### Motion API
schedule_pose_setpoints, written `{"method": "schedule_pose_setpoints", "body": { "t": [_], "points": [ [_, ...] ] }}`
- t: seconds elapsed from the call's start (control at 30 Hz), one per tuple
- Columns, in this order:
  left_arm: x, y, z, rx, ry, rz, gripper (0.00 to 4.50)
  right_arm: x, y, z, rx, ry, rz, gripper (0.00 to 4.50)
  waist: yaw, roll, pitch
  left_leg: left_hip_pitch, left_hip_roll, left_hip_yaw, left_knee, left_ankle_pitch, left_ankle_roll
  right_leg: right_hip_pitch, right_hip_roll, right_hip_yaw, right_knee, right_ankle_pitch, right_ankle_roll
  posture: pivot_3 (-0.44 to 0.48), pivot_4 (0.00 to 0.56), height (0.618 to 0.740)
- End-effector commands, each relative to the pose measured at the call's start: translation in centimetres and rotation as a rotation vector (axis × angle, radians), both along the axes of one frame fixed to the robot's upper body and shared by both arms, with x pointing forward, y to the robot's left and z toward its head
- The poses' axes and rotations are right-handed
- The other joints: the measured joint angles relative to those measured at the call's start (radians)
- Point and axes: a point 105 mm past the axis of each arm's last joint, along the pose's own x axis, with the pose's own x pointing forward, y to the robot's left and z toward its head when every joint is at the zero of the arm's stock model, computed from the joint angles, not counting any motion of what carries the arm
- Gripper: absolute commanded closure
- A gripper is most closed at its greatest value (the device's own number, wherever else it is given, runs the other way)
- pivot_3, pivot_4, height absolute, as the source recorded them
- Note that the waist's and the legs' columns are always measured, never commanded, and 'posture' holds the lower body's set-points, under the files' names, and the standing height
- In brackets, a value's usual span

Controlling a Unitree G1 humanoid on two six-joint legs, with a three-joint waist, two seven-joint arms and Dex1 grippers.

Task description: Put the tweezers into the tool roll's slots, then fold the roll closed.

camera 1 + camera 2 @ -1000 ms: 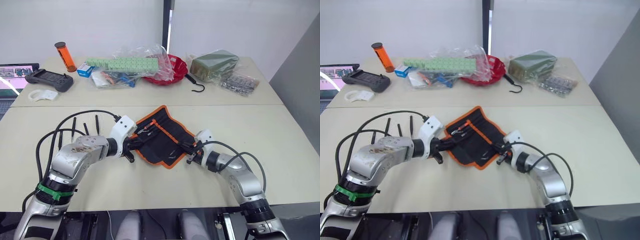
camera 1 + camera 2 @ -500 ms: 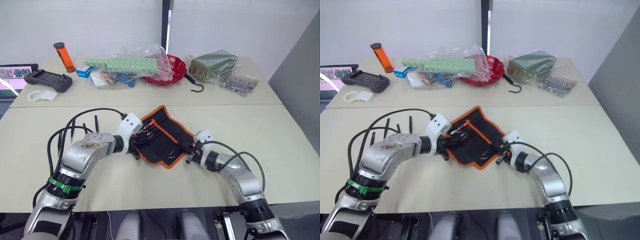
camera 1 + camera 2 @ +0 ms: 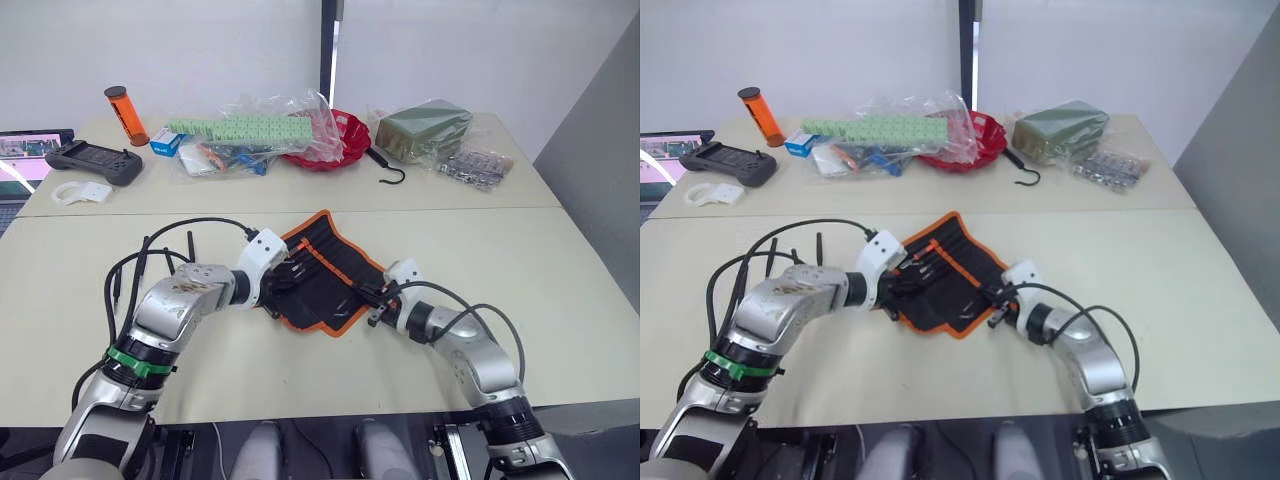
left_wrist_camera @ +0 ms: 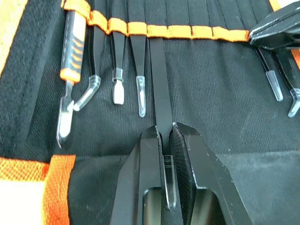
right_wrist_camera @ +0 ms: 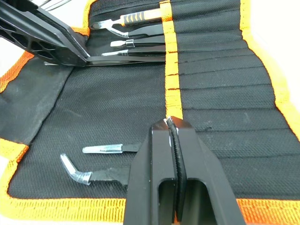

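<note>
My left hand point(image 4: 165, 140) is clenched on one of the tweezers point(image 4: 160, 93), its far end already under the orange strip point(image 4: 187, 32) that borders the slots point(image 4: 211, 14) of the tool roll point(image 3: 325, 275). Beside it on the far-edge side sit three seated tweezers with capped tips point(image 4: 117, 70) and an orange-handled tool point(image 4: 72, 56) at the outermost slot. My right hand point(image 5: 173, 136) is pinched on the orange strip itself, pressing the fabric so the roll holds flat while the other hand pushes; near it two more capped tweezers point(image 5: 101, 161) lie on the roll's black face, reaching toward the slots at that end, though I cannot tell how far they are seated.

From the head camera, the roll lies open and slightly crumpled on the bench point(image 3: 560, 260), between both arms, with the clutter of bags, a red bowl point(image 3: 345, 135) and a black hook point(image 3: 392, 170) well apart on the far side.

I judge this to be the insertion step, partway through the set. The next move calls for a straight push along the slot's line until the tweezers sit as deep as their neighbours, then letting go without dragging them back out. Folding comes only once both hands are off the fabric.
</note>
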Motion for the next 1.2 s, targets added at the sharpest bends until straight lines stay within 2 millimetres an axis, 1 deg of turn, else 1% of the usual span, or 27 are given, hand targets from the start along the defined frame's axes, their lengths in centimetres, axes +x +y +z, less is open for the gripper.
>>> {"method": "schedule_pose_setpoints", "body": {
  "t": [0.03, 0.13, 0.27, 0.4, 0.5, 0.73, 0.9, 1.07, 1.2],
  "points": [
    [0.4, -0.8, 0.9, -0.003, -0.049, -0.006, 4.5, 0.0, 0.5, -1.3, -0.026, 0.052, 0.006, 4.48, 0.0, 0.0, 0.0, 0.0, 0.0, 0.0, 0.0, 0.0, 0.0, 0.0, 0.0, 0.0, 0.0, 0.0, 0.0, 0.0, 0.15, 0.74],
    [0.6, -1.3, 0.9, -0.006, -0.06, -0.013, 4.5, 0.1, 0.6, -1.2, -0.025, 0.05, 0.008, 4.48, 0.002, 0.0, 0.0, 0.0, 0.0, 0.0, 0.0, 0.0, 0.0, 0.0, 0.0, 0.0, 0.0, 0.0, 0.0, 0.0, 0.15, 0.74],
    [1.4, -2.0, 1.3, 0.009, -0.093, -0.021, 4.5, -0.1, 0.7, -1.5, -0.032, 0.056, 0.016, 4.48, 0.002, 0.0, 0.0, -0.001, 0.0, 0.0, 0.001, 0.0, 0.0, 0.0, 0.0, 0.0, 0.0, 0.0, 0.0, 0.0, 0.15, 0.74],
    [2.0, -2.9, 1.6, 0.025, -0.11, -0.035, 4.5, 0.0, 0.5, -1.7, -0.034, 0.055, 0.004, 4.48, 0.002, 0.0, 0.0, -0.001, 0.0, 0.0, 0.003, 0.0, 0.0, 0.0, 0.0, 0.0, 0.0, 0.0, 0.0, 0.0, 0.15, 0.74],
    [2.4, -3.2, 1.5, 0.042, -0.115, -0.036, 4.5, 0.0, 0.1, -1.6, -0.032, 0.055, -0.006, 4.48, 0.002, 0.0, 0.0, -0.002, 0.0, 0.0, 0.004, 0.0, 0.0, 0.0, 0.0, 0.0, 0.001, 0.0, 0.0, 0.0, 0.15, 0.74],
    [2.9, -3.6, 0.8, 0.054, -0.109, -0.025, 4.5, -0.8, -0.5, -2.2, -0.037, 0.07, -0.014, 4.48, 0.008, 0.0, 0.0, -0.002, -0.002, 0.0, 0.006, 0.0, 0.0, 0.0, -0.001, 0.0, 0.002, 0.0, 0.001, 0.0, 0.15, 0.74],
    [3.4, -4.5, 0.6, 0.031, -0.113, -0.015, 4.5, -1.0, -1.0, -2.5, -0.041, 0.081, -0.025, 4.48, 0.014, 0.0, 0.0, -0.002, -0.002, -0.001, 0.007, 0.0, 0.0, 0.002, -0.001, 0.0, 0.002, 0.0, 0.002, 0.0, 0.15, 0.74],
    [3.7, -5.4, 0.7, 0.026, -0.133, -0.035, 4.5, -1.1, -0.6, -2.6, -0.036, 0.084, -0.026, 4.48, 0.021, 0.0, 0.0, -0.002, -0.003, -0.001, 0.008, 0.0, 0.0, 0.003, -0.002, 0.0, 0.002, 0.0, 0.002, 0.0, 0.15, 0.74],
    [4.1, -5.3, 0.5, 0.068, -0.161, -0.046, 4.5, -1.2, -0.2, -2.7, -0.029, 0.087, -0.02, 4.48, 0.023, 0.0, 0.0, -0.001, -0.003, -0.001, 0.008, 0.0, 0.0, 0.003, -0.002, 0.0, 0.002, 0.0, 0.002, 0.0, 0.15, 0.74]
  ]
}}
